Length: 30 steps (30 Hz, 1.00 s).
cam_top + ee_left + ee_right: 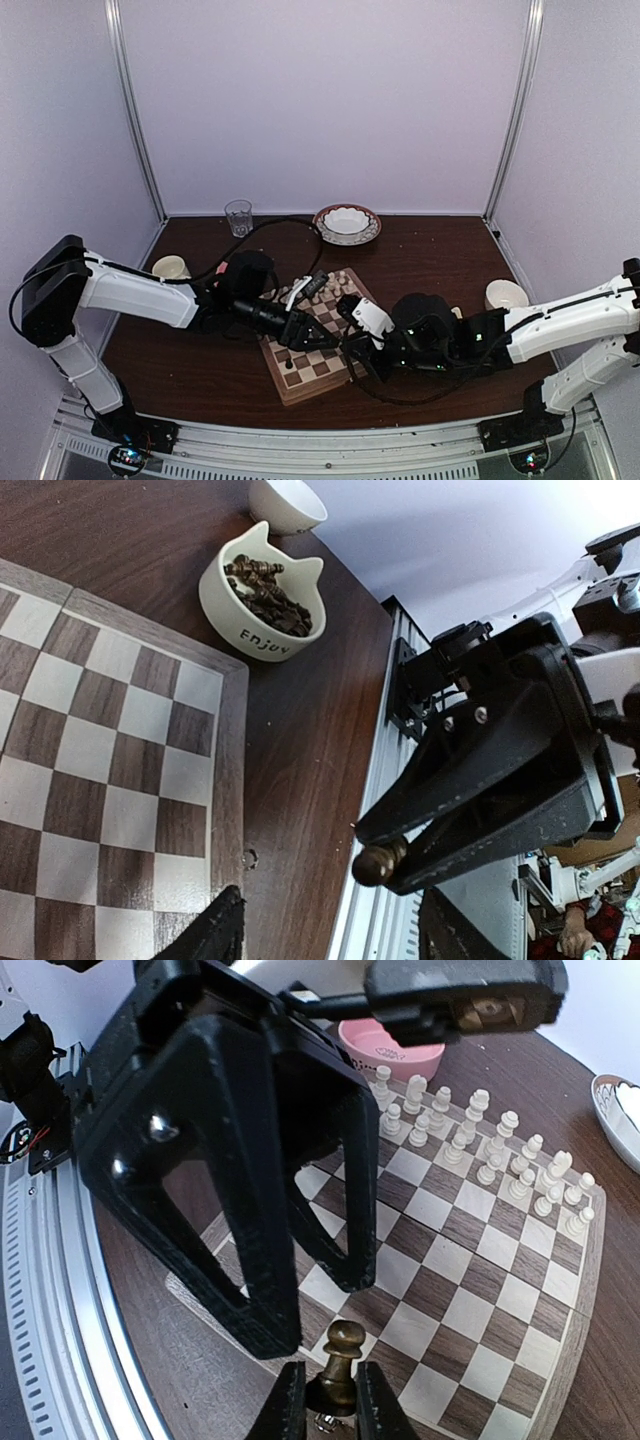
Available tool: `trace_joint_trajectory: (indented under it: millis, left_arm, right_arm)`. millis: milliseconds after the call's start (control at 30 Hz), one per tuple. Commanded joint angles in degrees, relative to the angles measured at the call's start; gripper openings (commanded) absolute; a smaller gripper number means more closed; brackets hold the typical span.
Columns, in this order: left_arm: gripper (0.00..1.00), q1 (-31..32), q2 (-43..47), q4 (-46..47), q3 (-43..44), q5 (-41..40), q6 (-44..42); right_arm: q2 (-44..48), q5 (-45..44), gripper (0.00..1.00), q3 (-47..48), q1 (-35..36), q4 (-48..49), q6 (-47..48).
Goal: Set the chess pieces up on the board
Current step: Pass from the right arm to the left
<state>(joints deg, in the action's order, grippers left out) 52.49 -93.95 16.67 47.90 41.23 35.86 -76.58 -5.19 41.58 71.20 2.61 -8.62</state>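
Gripping a small, glossy dark brown pawn with a round head, the right gripper is held over the near edge of the board; the left gripper is spread open just beside it.

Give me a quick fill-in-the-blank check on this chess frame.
The right hand grips one ___ chess piece.
The pale pieces stand in ___ rows on the board.
The spare dark pieces lie in a white bowl lettered ___.
Missing words: dark; two; Enjoy.
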Motion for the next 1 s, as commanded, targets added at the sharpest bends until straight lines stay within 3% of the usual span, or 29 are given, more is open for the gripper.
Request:
trace_joint_trajectory:
  millis: [0, 267, 400, 867, 967]
  left_arm:
    - [0.59, -0.28, -1.51, 4.95, 1.78, 5.04, 2.66]
    - [0.52, -0.28, -2.45, 6.53, 2.11, 7.06, 4.01]
    - [0.41, -0.21, -3.24, 7.50, 2.28, 8.16, 4.62]
    - [0.28, 0.31, -4.67, 6.48, 3.55, 9.17, 4.35]
    - [0.20, 0.41, -4.91, 6.26, 3.82, 9.34, 4.07]
  right_arm:
    - [-0.02, -1.87, 0.07, -0.33, 1.24, 2.01, 2.01]
    - [-1.23, -2.92, 0.07, 0.47, 2.17, 1.87, 2.77]
    - [-1.85, -3.27, 0.07, 0.95, 2.64, 1.69, 3.04]
    - [-2.30, -4.59, 0.07, 1.31, 3.20, 1.17, 3.34]
    - [-2.52, -4.99, 0.07, 1.60, 3.27, 0.97, 3.37]
